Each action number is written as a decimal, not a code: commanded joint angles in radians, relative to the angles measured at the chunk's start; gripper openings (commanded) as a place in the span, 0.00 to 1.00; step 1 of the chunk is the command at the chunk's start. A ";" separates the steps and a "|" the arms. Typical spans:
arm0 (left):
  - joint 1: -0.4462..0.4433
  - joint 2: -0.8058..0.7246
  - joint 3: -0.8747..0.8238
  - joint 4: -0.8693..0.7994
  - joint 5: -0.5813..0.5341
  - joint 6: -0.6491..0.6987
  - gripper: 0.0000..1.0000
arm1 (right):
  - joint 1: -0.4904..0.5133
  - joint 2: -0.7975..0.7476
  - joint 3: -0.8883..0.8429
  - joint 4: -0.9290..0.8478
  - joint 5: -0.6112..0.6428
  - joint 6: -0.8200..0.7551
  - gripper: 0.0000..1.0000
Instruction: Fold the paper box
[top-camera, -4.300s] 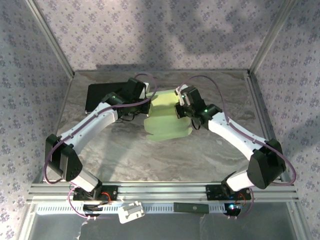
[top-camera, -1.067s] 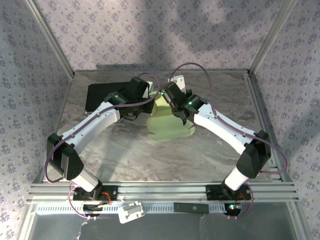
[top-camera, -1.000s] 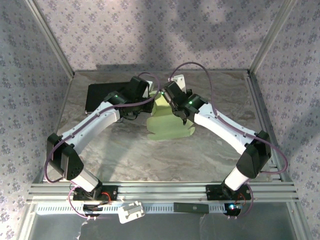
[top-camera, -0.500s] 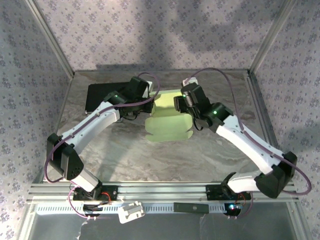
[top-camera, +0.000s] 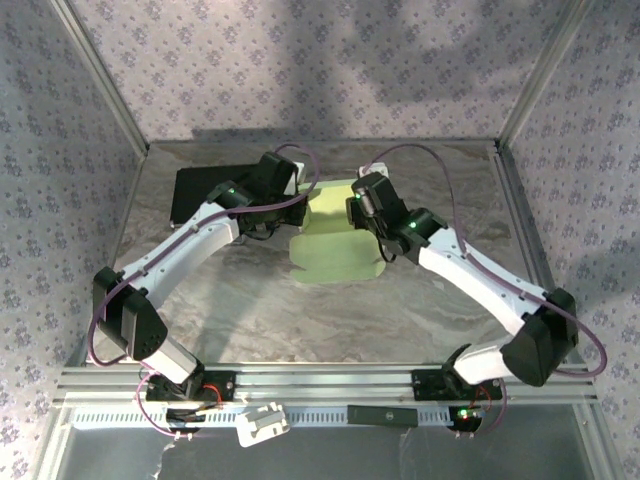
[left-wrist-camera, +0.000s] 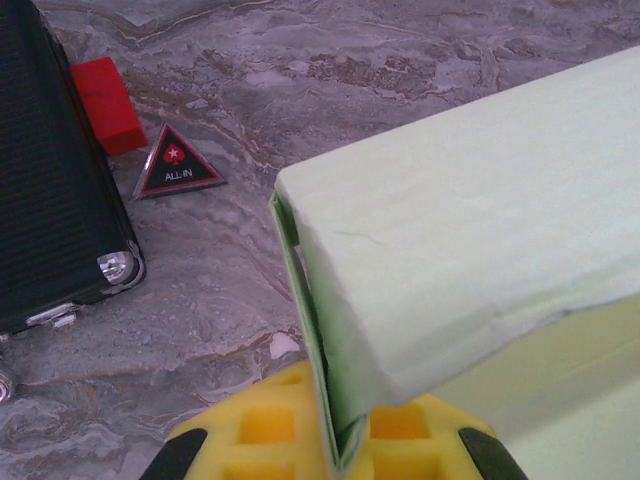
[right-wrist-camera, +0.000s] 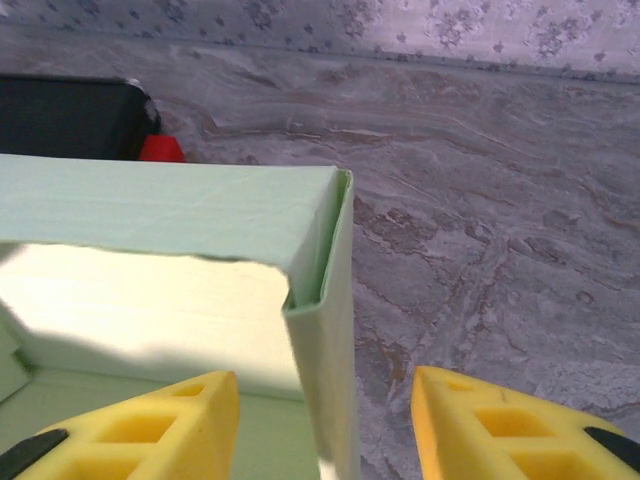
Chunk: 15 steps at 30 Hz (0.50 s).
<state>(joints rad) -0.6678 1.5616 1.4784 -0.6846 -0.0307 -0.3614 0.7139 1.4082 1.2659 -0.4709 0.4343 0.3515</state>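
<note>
The paper box (top-camera: 335, 250) is pale yellow-green cardboard, partly folded, in the middle of the table. In the left wrist view its folded side wall (left-wrist-camera: 470, 230) runs down between the yellow pads, and my left gripper (left-wrist-camera: 345, 440) is shut on that wall's edge. From above, the left gripper (top-camera: 300, 203) sits at the box's far left corner. My right gripper (top-camera: 358, 208) is at the far right corner. In the right wrist view the right gripper (right-wrist-camera: 325, 425) is open, and the box's upright corner wall (right-wrist-camera: 330, 350) stands between its fingers (right-wrist-camera: 140, 425) without touching them.
A black rectangular case (top-camera: 200, 190) lies at the far left; the left wrist view shows the black case (left-wrist-camera: 50, 200) beside a red block (left-wrist-camera: 105, 105) and a triangular "ALL-IN" chip (left-wrist-camera: 178, 165). Marbled tabletop (top-camera: 300, 310) spreads in front of the box.
The right gripper has opened, moved right from the box's far middle, then edged back to straddle the right corner wall. The left gripper keeps its grip, unmoved.
</note>
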 joint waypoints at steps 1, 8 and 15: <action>-0.001 0.003 0.035 -0.019 0.014 -0.011 0.00 | 0.001 0.037 0.079 -0.004 0.078 0.006 0.46; -0.002 0.002 0.035 -0.017 0.018 -0.007 0.00 | -0.011 0.110 0.142 -0.044 0.138 0.009 0.30; -0.002 0.002 0.035 -0.017 0.017 -0.007 0.00 | -0.007 0.156 0.169 -0.085 0.187 0.032 0.15</action>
<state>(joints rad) -0.6678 1.5620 1.4784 -0.6865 -0.0269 -0.3611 0.7074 1.5417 1.3979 -0.5003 0.5533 0.3603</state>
